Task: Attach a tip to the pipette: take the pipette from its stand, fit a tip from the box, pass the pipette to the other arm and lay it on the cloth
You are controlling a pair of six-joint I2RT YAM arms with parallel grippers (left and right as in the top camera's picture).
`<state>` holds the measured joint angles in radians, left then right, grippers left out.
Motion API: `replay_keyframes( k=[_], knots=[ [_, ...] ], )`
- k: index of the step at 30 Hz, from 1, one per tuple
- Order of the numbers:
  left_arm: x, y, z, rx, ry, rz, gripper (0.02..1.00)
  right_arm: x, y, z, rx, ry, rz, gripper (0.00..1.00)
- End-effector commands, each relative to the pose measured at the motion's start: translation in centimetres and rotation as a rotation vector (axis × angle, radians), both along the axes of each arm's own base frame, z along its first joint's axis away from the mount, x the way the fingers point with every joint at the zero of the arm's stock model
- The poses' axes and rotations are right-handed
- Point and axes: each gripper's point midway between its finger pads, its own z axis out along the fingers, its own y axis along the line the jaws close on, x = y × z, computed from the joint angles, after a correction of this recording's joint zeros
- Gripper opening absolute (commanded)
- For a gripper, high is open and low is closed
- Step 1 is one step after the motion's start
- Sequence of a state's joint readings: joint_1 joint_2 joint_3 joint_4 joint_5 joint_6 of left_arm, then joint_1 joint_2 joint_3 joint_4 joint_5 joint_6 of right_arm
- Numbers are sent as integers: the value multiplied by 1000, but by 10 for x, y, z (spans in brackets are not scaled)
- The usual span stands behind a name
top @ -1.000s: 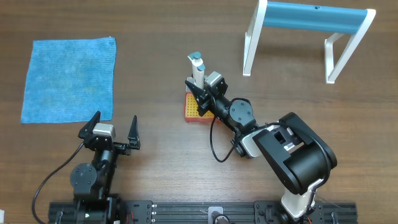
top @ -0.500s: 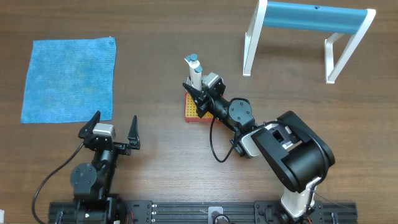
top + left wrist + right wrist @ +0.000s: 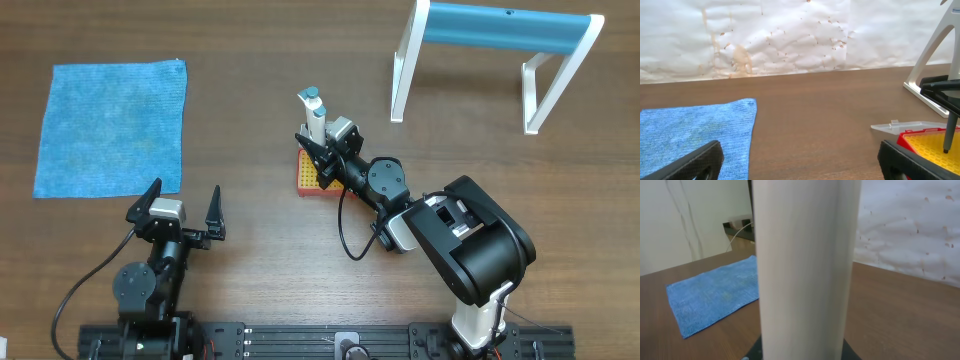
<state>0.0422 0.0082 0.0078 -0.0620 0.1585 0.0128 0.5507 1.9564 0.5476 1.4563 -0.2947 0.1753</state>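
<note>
My right gripper [image 3: 318, 148] is shut on the white pipette [image 3: 313, 110], which has a blue top and stands upright over the orange tip box [image 3: 310, 175]. The pipette's pale body [image 3: 805, 265] stands very close in the right wrist view. In the left wrist view its thin lower shaft [image 3: 950, 131] reaches down to the yellow tip rack [image 3: 927, 144]; whether a tip is on it I cannot tell. My left gripper [image 3: 185, 192] is open and holds nothing, low at the front left, just below the blue cloth [image 3: 112, 128].
The white stand with a blue top bar [image 3: 495, 35] is at the back right. The tip box's clear lid [image 3: 892, 127] lies open beside the rack. The cloth [image 3: 695, 132] lies flat, and bare wooden table lies between it and the tip box.
The pipette in my right gripper has hardly moved over the tip box. The left arm has not moved.
</note>
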Motion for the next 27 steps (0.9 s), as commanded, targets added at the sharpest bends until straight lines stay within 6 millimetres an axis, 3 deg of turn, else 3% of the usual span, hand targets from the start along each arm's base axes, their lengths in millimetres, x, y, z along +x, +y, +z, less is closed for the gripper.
replay_keyframes(
  k=[1,11,27],
  knots=[
    [0,-1,-1,-6,3,-7,996,5,1,4,14,-11,4,80],
    [0,-1,-1,-6,3,-7,996,0,11,15,27,-38,61,82],
    [0,-1,-1,-6,3,-7,996,8,1,15,24,-37,33,80]
  ],
)
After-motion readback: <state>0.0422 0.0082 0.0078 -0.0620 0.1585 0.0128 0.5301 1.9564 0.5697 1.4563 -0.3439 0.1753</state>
